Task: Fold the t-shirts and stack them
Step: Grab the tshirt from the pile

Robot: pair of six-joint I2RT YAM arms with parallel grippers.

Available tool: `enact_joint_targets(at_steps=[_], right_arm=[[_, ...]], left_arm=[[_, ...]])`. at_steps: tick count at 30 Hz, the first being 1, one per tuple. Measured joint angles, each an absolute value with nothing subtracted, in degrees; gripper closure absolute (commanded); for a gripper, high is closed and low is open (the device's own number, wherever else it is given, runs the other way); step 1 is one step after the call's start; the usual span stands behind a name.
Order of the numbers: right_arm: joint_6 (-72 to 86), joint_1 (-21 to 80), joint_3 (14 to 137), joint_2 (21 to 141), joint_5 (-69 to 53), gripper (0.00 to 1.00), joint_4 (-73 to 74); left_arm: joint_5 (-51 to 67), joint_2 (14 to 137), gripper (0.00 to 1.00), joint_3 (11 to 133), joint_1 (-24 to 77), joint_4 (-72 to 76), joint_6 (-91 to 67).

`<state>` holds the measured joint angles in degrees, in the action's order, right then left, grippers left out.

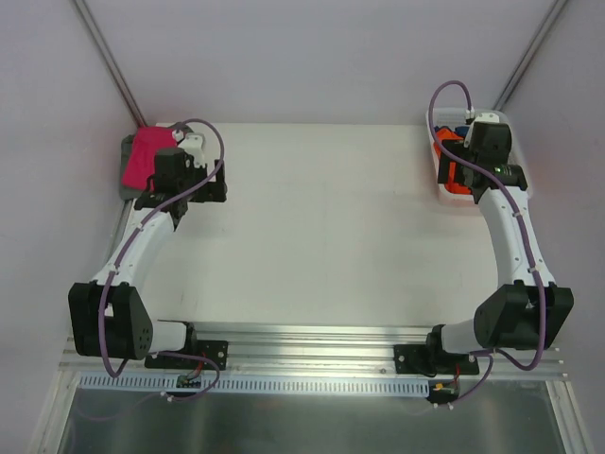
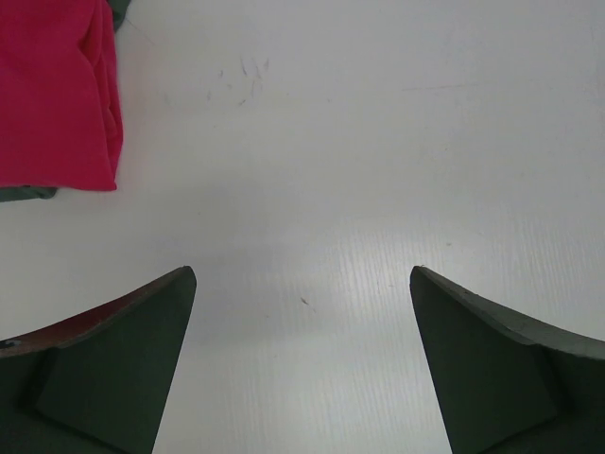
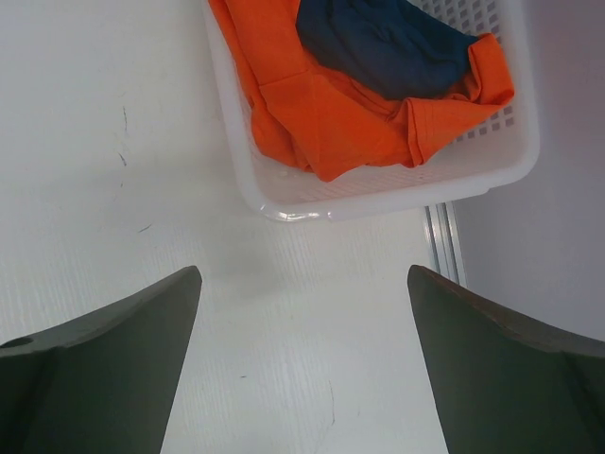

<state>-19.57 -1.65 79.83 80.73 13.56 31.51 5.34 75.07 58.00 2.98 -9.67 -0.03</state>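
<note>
**Top external and wrist views: left pincer [image 2: 302, 270] and right pincer [image 3: 302, 270] both spread, nothing held**

Left wrist: we see the left pincer with its jaws wide apart over bare table [image 2: 359, 142]. The magenta pink t-shirt [image 2: 57, 95] lies ahead and to its left, not touching it. It rests on the grey t-shirt [image 2: 28, 194], of which only a thin edge shows. From above, we place this pair at the far left corner of the table.

Right wrist: the right pincer is likewise wide apart and empty, short of the white basket [image 3: 397, 189] ahead of it. We note the orange t-shirt [image 3: 321, 113] bunched inside the basket, with the dark blue t-shirt [image 3: 378, 43] lying on it. From above, the basket sits at the far right corner.
</note>
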Motion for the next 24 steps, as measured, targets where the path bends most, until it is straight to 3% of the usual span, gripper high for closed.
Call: enact_joint_targets(at_steps=[14,24], right_arm=[[-20.43,-3.6,78.98,80.23,6.09,0.03,27.18],[-18.59,-5.56,84.84,94.0,2.2,0.03,24.25]], left_arm=[[5.3,80.23,0.01,60.86,3.09,-8.8,3.92],[7.86,87.53,0.01,64.88,3.77,-7.55,0.93]])
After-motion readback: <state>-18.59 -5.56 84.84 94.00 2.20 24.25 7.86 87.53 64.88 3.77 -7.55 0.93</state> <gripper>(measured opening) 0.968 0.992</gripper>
